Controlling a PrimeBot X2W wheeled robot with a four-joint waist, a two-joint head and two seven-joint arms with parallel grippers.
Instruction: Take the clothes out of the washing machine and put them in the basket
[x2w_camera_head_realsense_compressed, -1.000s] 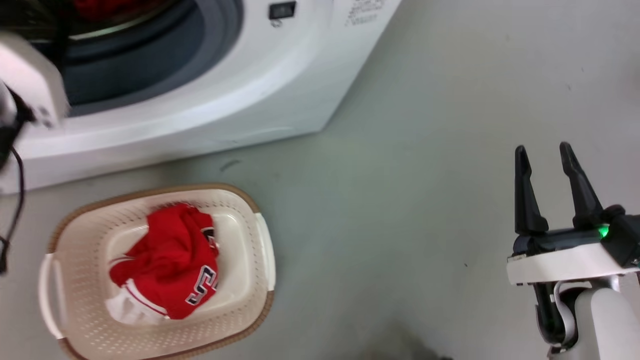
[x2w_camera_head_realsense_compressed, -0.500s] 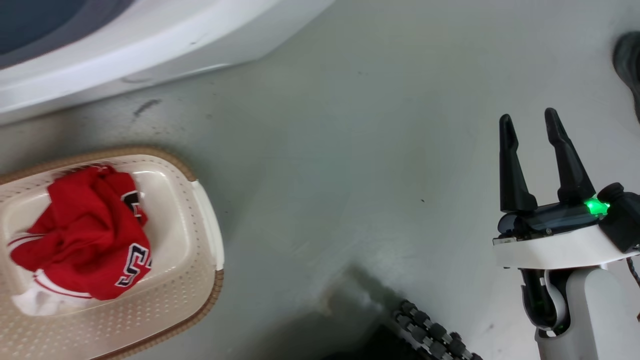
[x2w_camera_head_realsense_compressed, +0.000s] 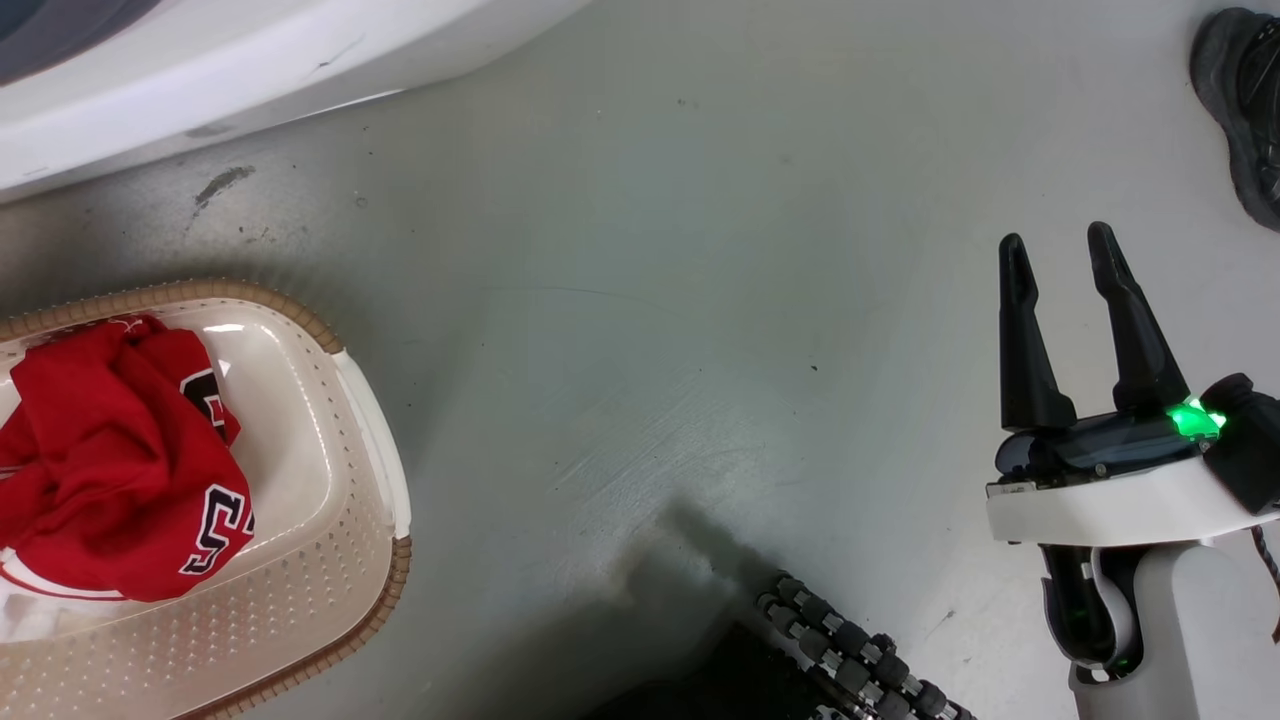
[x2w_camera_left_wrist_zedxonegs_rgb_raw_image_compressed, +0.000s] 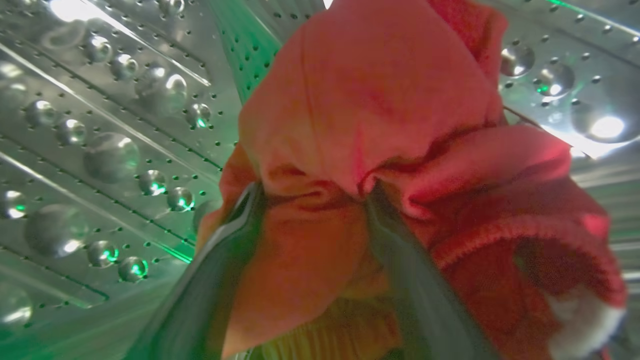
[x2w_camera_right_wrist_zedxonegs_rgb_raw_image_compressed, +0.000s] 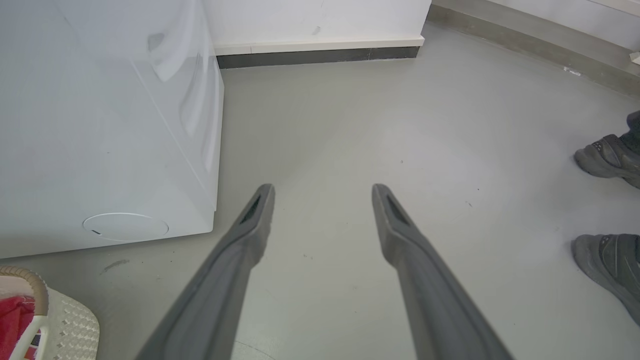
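Two red pieces of clothing are seen. One red jersey (x2w_camera_head_realsense_compressed: 100, 470) is left crumpled in the basket (x2w_camera_head_realsense_compressed: 372, 430), which is set on the floor (x2w_camera_head_realsense_compressed: 650, 300) near the washing machine (x2w_camera_head_realsense_compressed: 250, 70). Another red garment (x2w_camera_left_wrist_zedxonegs_rgb_raw_image_compressed: 370, 100) is bunched inside the steel drum (x2w_camera_left_wrist_zedxonegs_rgb_raw_image_compressed: 100, 150). The left gripper (x2w_camera_left_wrist_zedxonegs_rgb_raw_image_compressed: 311, 197) is pushed into it, fingers spread, with fabric gathered between them. The right gripper (x2w_camera_head_realsense_compressed: 1058, 250) is held spread above the floor.

Red jersey (x2w_camera_head_realsense_compressed: 110, 470) lies bunched in the basket (x2w_camera_head_realsense_compressed: 300, 600).

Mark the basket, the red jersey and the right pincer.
basket (x2w_camera_head_realsense_compressed: 210, 290): head view, brown rim.
red jersey (x2w_camera_head_realsense_compressed: 110, 480): head view, crumpled middle.
right pincer (x2w_camera_head_realsense_compressed: 1055, 236): head view, between fingertips.
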